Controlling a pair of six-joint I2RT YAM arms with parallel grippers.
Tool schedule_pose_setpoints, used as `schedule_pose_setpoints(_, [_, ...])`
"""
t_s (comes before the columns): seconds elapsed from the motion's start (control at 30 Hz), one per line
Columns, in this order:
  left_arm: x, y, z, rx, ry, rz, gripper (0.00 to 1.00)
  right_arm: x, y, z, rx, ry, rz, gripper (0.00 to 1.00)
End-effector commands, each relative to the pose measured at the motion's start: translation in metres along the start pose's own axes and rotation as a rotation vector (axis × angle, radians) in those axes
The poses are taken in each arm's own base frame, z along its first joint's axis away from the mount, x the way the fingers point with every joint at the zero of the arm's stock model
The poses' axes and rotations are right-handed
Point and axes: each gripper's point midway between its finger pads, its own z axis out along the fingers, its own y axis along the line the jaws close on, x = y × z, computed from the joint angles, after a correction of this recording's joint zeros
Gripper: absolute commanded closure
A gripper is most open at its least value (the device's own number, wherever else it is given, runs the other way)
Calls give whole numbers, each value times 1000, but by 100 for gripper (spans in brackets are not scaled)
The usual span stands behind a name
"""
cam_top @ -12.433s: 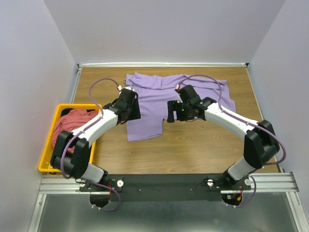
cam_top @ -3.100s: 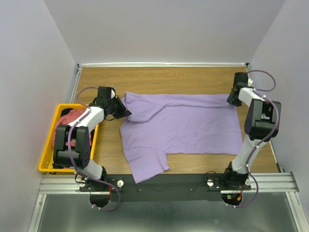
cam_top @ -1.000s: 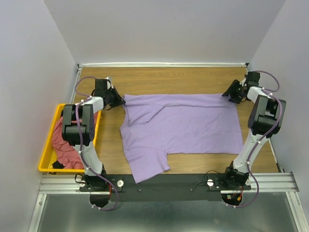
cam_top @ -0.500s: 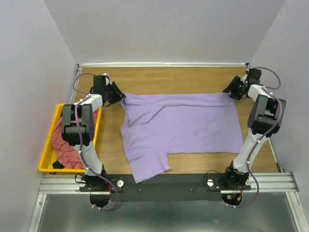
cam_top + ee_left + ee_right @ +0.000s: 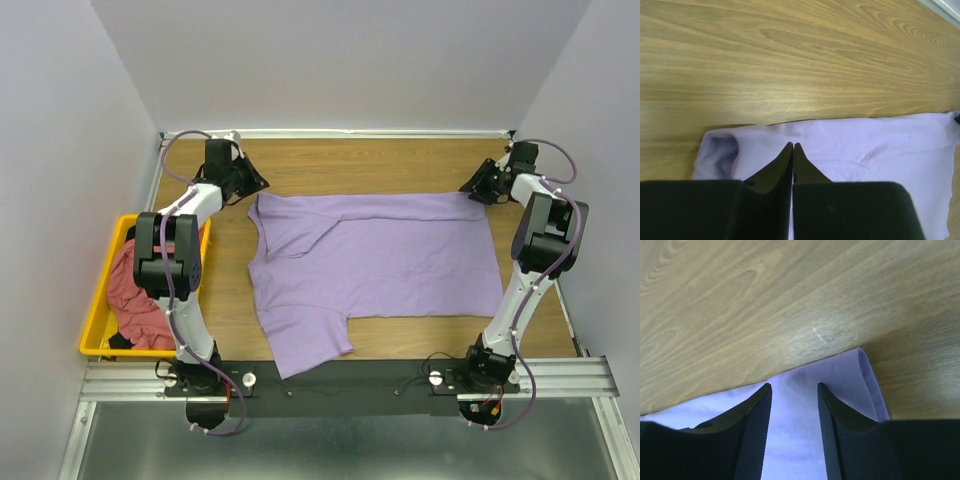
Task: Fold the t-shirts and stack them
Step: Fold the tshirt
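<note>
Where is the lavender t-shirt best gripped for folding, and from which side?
Probably its far right corner, pinched from above at the far edge: the lavender t-shirt lies flat on the table, so only edges can be pinched, and the open right gripper is near this corner.

L arm, jaws closed — R arm, jaws apart.

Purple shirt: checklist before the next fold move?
1. shirt flat: not ok, far sleeve is folded onto the body.
2. near sleeve on table: not ok, it seems to lap over the near edge.
3. left gripper ready to grasp: not ok, shut, no cloth seen in it.
4. right gripper open over the far-right corner: ok.
5. bin apart from shirt: ok.
</note>
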Motion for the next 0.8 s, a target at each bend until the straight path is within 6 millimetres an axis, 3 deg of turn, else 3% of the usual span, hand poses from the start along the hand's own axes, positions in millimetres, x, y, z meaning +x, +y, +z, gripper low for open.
schedule_pose_setpoints(0.0, [16, 9, 24, -10, 52, -5, 91, 1, -4, 13, -11, 11, 11, 52])
schedule_pose_setpoints(0.23, [29, 40, 64, -72, 93, -61, 95, 4, -31, 32, 75, 15, 18, 55])
schedule_pose_setpoints(0.33, [7, 36, 73, -79, 58, -60, 96, 2, -44, 41, 100, 12, 30, 55])
schedule_pose_setpoints(0.47, [3, 38, 84, -93, 92, -80, 97, -1, -59, 52, 121, 11, 54, 55])
schedule_pose_setpoints(0.63, [-3, 37, 90, -90, 81, -82, 97, -14, -63, 54, 133, -16, 44, 54])
schedule_pose_setpoints(0.77, [-23, 21, 82, -59, 41, -36, 90, -35, -47, 43, 97, -58, 17, 51])
